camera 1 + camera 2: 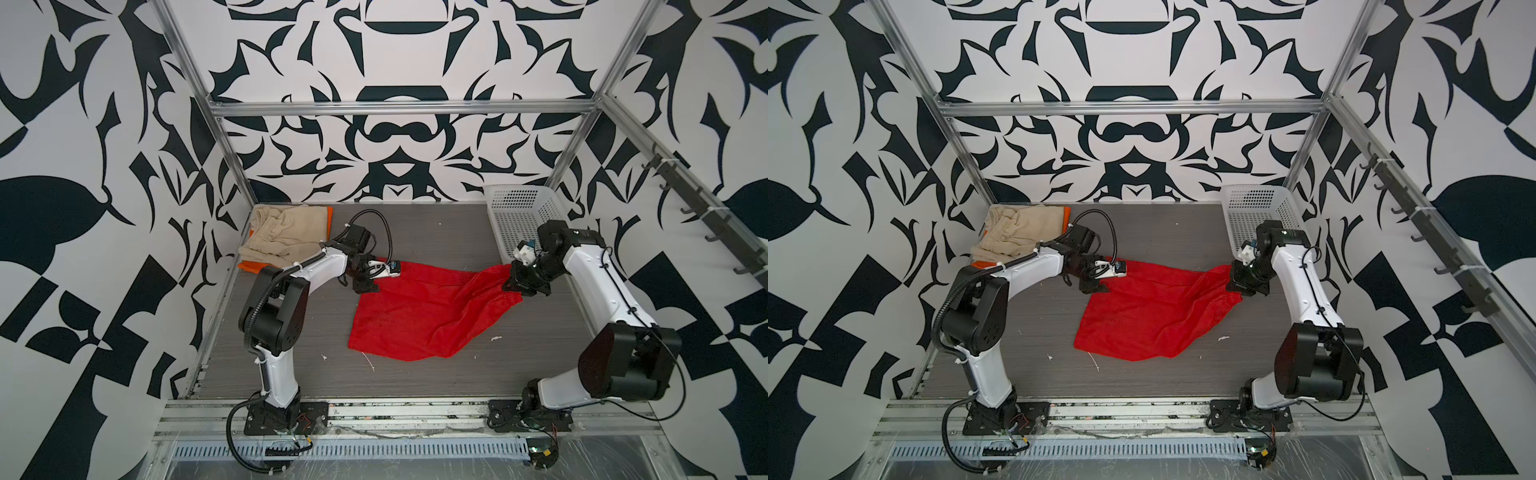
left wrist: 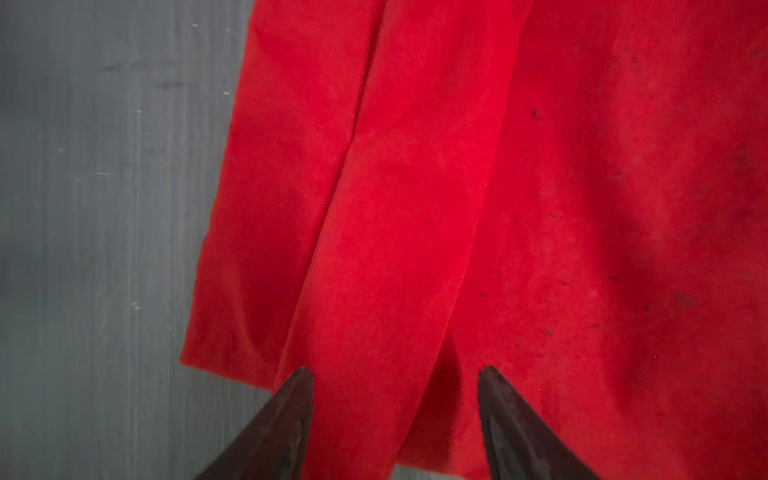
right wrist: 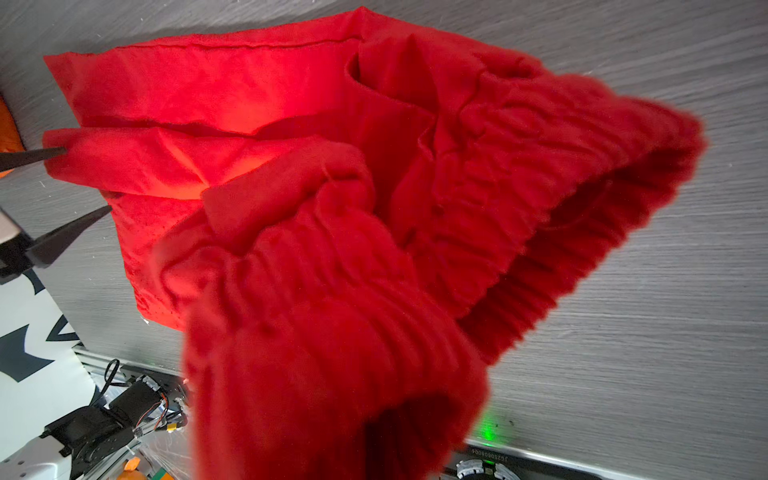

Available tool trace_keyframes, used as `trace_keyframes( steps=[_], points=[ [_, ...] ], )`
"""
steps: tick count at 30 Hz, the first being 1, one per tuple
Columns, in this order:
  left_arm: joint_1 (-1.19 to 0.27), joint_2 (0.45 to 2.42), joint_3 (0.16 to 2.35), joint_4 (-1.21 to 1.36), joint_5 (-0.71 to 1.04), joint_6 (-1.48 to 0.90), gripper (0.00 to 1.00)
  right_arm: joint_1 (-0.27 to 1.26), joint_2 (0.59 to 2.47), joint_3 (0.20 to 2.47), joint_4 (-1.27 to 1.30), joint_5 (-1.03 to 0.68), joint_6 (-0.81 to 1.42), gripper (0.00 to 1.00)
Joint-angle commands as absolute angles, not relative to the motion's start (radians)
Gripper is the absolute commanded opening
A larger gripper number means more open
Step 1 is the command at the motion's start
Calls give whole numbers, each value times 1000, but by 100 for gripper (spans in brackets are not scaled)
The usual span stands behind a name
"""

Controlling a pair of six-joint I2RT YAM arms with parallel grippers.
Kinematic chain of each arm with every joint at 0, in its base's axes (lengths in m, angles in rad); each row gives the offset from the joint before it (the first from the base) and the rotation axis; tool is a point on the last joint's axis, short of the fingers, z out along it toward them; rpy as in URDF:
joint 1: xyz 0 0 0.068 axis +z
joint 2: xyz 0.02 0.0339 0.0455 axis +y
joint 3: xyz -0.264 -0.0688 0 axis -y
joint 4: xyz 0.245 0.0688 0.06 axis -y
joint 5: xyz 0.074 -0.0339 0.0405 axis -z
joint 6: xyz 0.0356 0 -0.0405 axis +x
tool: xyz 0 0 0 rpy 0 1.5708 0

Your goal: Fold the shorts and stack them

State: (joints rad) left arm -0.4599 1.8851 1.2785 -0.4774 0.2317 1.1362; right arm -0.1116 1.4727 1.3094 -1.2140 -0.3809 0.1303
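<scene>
**Top views.** The red shorts (image 1: 419, 316) lie spread in the middle of the table (image 1: 436, 232). The beige shorts (image 1: 282, 237) are folded over the orange shorts (image 1: 249, 266) at the far left corner, and the basket (image 1: 515, 188) stands at the far right. The right gripper (image 1: 509, 286) is clamped on one bunched end, which it holds raised off the surface. The left gripper (image 1: 368, 286) sits at the opposite edge.

**Left wrist.** The jaws of the left gripper (image 2: 395, 370) stand apart, astride a raised lengthwise fold of the red cloth, and pinch nothing yet. A sound grasp would close on both layers near the corner, not on the top ply alone.

**Right wrist.** The gathered waistband (image 3: 332, 311) hangs from the right jaws, which are hidden by the cloth and closed on it. In judgement, both ends should then travel taut and level, so that the fold lands without creases.
</scene>
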Motion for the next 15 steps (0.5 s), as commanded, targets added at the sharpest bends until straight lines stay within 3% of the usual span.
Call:
trace_keyframes(
  steps=[1,4,9,12,15],
  points=[
    [-464,1933,1308,-467,212,1220,65,-111,1457,1321,-1213,-404,119,2],
    [-464,1962,1323,-437,174,1192,58,-111,1453,1322,-1216,-405,117,2],
    [-457,2010,1483,-512,201,1018,19,-110,1447,1322,-1227,-402,114,1],
    [-435,2034,1596,-577,301,900,11,-109,1441,1322,-1238,-392,110,0],
    [-405,2075,1694,-585,367,761,11,-105,1435,1324,-1251,-371,108,0]
  ],
)
